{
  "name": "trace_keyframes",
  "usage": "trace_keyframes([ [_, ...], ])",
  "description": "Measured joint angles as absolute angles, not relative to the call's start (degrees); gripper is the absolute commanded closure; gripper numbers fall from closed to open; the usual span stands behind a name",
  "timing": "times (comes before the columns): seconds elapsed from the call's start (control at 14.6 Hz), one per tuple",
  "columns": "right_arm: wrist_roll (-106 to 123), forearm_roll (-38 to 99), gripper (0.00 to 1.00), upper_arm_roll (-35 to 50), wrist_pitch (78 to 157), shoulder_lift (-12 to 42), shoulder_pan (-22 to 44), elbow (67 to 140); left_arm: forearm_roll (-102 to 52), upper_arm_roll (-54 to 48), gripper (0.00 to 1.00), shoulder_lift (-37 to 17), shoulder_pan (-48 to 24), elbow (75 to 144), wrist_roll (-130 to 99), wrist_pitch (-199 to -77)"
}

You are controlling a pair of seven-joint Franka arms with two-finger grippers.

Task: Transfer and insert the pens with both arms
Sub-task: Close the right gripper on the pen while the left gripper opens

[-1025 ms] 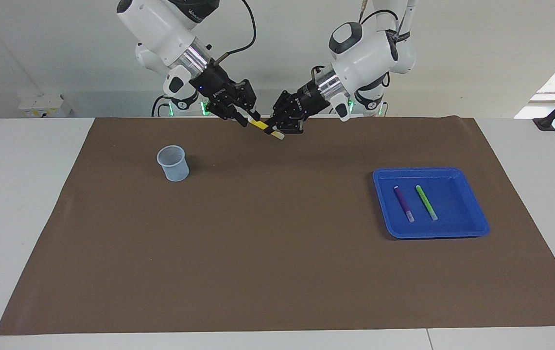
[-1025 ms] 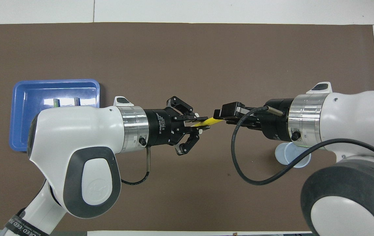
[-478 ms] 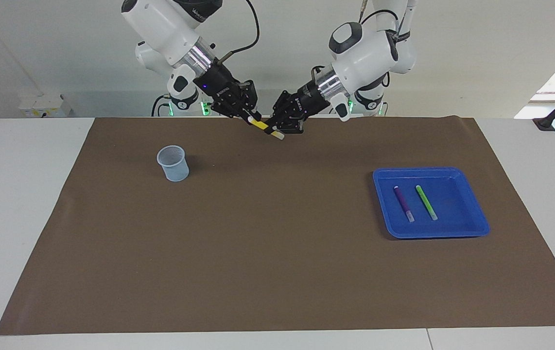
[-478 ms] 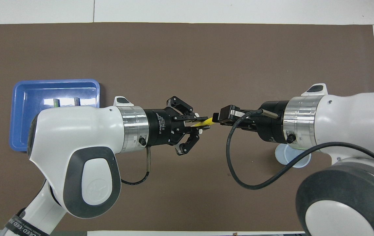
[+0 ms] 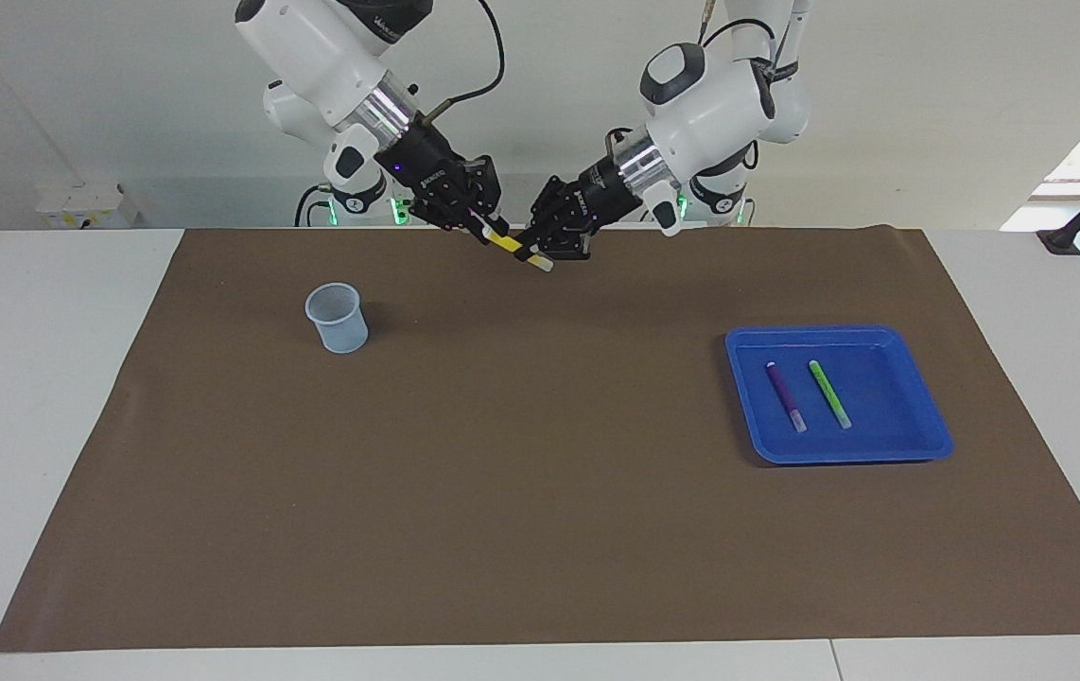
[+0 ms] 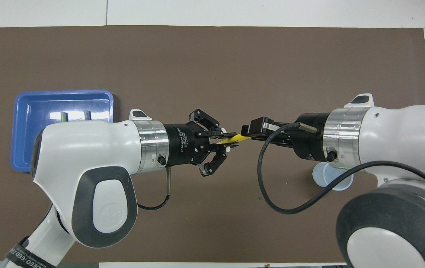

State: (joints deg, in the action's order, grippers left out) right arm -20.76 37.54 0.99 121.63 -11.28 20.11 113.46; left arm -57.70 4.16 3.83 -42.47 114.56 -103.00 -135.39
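Right gripper (image 5: 493,230) drawn back a touch along the yellow pen (image 5: 510,246), fingers unreadable, left gripper (image 5: 540,253) clamped on its capped end, purple pen (image 5: 785,395) and green pen (image 5: 829,393) in full facing, overhead only stubs.

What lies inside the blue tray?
In the tray lie a purple pen and a green pen, side by side, apart. In the overhead view the left arm covers most of them.
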Motion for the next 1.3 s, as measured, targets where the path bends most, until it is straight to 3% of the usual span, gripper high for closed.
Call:
trace_keyframes([
  [0.14,-20.8,37.5,0.77,1.0,121.7,-11.3,20.1,113.5,-57.7,4.2,1.0,3.8,-42.5,114.6,-103.0,-135.4],
  [0.34,-20.8,37.5,1.0,1.0,121.7,-11.3,20.1,113.5,-57.7,4.2,1.0,3.9,-42.5,114.6,-103.0,-135.5],
  [0.61,-20.8,37.5,1.0,0.9,121.7,-11.3,20.0,113.6,-57.7,4.2,1.0,3.9,-42.5,114.6,-103.0,-135.5],
  [0.68,-20.8,37.5,1.0,0.9,121.7,-11.3,20.0,113.6,-57.7,4.2,0.49,3.9,-42.5,114.6,-103.0,-135.5],
  [0.75,-20.8,37.5,1.0,0.9,121.7,-11.3,20.0,113.6,-57.7,4.2,0.09,3.9,-42.5,114.6,-103.0,-135.5],
  [0.82,-20.8,37.5,1.0,0.9,121.7,-11.3,20.0,113.6,-57.7,4.2,0.0,3.9,-42.5,114.6,-103.0,-135.5],
  [1.3,-19.6,30.5,1.0,0.9,117.5,-11.3,19.8,112.9,-57.7,4.3,0.0,5.4,-42.5,114.6,-103.2,-135.7],
])
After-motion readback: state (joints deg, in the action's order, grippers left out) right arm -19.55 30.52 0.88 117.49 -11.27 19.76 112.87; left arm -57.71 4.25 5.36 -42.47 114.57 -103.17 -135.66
